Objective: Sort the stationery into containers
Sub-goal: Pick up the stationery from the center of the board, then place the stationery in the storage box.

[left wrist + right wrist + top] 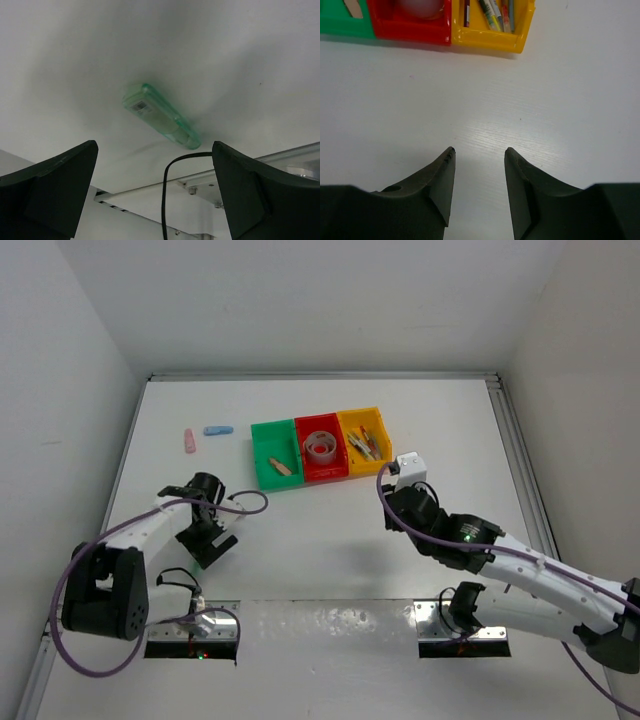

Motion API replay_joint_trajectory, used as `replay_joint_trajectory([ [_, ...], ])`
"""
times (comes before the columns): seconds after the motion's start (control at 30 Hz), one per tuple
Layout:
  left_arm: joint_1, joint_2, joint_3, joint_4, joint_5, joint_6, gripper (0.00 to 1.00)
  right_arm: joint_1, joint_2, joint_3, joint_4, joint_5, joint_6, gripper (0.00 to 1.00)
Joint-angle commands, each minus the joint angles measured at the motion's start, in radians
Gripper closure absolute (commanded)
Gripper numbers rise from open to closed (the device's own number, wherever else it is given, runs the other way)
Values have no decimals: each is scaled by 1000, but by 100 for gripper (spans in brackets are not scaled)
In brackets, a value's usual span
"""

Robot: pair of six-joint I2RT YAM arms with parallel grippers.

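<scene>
Our left jaws are spread wide, and the green eraser (160, 116) lies slantwise on the surface (240, 60) just ahead, between them. We'd twist a bit and pinch its narrow sides. Right jaws are half-spread and empty.

Tape rolls (322, 448) sit in the middle of 3 joined bins (275, 484).

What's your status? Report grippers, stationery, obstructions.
Left gripper open, green eraser just ahead. Right gripper open, empty. Pink eraser, blue eraser loose beside green bin. Nothing in the way.
</scene>
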Motion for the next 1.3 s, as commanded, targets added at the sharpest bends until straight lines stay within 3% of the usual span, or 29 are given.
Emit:
replay_joint_trajectory([
  [0.0,-28,78,-31,116,-43,-80,5,4,-36,-3,39,39,29,57],
  [0.13,-31,145,-50,186,-80,-108,11,4,-57,2,6,59,58,57],
  [0.2,-30,153,-64,215,-86,-110,18,4,-60,11,-16,67,78,58],
  [0.3,-27,161,-74,246,-83,-108,40,4,-60,26,-39,81,102,58],
  [0.33,-22,167,-73,249,-79,-111,54,6,-60,34,-44,82,107,58],
  [0.4,-5,173,-70,255,-67,-116,70,6,-60,43,-50,89,111,58],
  [0.43,3,173,-67,263,-62,-116,87,4,-57,55,-50,90,110,58],
  [0.47,13,171,-64,268,-56,-120,97,4,-56,62,-53,95,107,58],
  [0.5,16,171,-54,274,-54,-125,100,4,-48,72,-54,101,102,58],
  [0.7,44,171,82,259,-39,-185,100,4,-17,112,-53,101,73,58],
  [0.87,94,239,427,118,24,-399,100,6,18,137,-10,64,30,58],
  [1.0,119,280,709,13,244,-557,100,3,50,149,25,79,41,61],
  [1.03,99,288,743,22,313,-626,100,-2,61,144,35,90,56,63],
  [1.1,46,306,803,104,323,-694,100,-6,67,132,64,115,94,65],
  [1.27,-157,418,843,283,233,-881,100,-20,101,135,27,122,186,65],
])
